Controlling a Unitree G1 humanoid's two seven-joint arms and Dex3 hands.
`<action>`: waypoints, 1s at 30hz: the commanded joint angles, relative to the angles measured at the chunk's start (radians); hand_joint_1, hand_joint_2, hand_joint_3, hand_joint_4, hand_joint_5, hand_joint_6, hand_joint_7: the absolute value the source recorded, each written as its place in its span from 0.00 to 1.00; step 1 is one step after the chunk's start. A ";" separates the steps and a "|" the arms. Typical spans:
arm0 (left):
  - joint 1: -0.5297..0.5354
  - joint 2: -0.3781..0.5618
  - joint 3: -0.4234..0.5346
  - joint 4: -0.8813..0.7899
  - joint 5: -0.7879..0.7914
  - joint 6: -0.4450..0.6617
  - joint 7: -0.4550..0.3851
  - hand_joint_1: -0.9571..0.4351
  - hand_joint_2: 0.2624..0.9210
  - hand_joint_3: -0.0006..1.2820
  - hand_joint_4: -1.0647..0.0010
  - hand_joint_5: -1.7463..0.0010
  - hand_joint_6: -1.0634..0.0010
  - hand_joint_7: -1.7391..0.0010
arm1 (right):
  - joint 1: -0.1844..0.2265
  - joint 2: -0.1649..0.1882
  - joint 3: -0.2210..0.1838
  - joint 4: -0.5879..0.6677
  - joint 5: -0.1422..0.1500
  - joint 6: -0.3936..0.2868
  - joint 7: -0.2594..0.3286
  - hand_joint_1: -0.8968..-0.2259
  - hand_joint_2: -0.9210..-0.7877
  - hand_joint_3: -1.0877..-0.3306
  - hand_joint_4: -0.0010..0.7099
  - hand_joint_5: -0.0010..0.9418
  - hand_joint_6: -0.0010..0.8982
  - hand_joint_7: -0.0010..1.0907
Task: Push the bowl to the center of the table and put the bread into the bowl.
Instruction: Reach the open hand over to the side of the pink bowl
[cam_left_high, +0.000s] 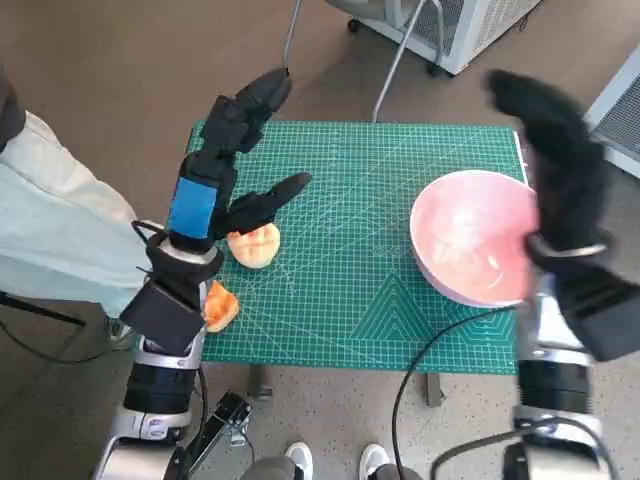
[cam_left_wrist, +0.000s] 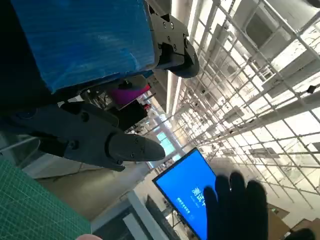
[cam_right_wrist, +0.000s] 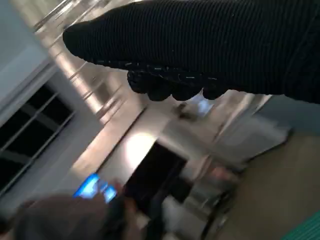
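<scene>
Two hands raised above the green mat (cam_left_high: 350, 290), left hand (cam_left_high: 225, 150) spread and empty over bread (cam_left_high: 254, 244), right hand (cam_left_high: 560, 170) spread and empty beside pink bowl (cam_left_high: 470, 240) at table's right, second bread piece (cam_left_high: 220, 305) near left edge

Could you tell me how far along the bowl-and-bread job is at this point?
Nothing looks done yet. The pink bowl sits near the table's right edge, not at the centre, and is empty. The right hand is raised at its outer side, seemingly placed for a push; contact is unclear. The left hand is open above the bread, which lies on the green mat. Pushing and placing remain.
</scene>
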 joint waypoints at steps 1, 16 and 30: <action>-0.003 0.006 0.008 0.008 -0.008 -0.008 -0.006 0.47 1.00 0.15 0.61 1.00 0.81 0.70 | 0.015 -0.027 -0.055 0.092 -0.016 0.000 -0.068 0.47 0.00 0.35 0.25 0.00 0.00 0.51; -0.009 0.000 0.009 0.017 -0.013 -0.005 -0.004 0.49 1.00 0.15 0.61 1.00 0.81 0.70 | -0.020 -0.082 -0.152 0.500 -0.037 -0.033 -0.247 0.56 0.00 0.28 0.23 0.00 0.00 0.49; 0.007 0.002 0.011 -0.010 -0.015 0.004 -0.007 0.48 1.00 0.15 0.61 1.00 0.81 0.71 | -0.028 -0.035 -0.187 0.686 0.009 0.129 -0.228 0.53 0.00 0.29 0.16 0.00 0.00 0.40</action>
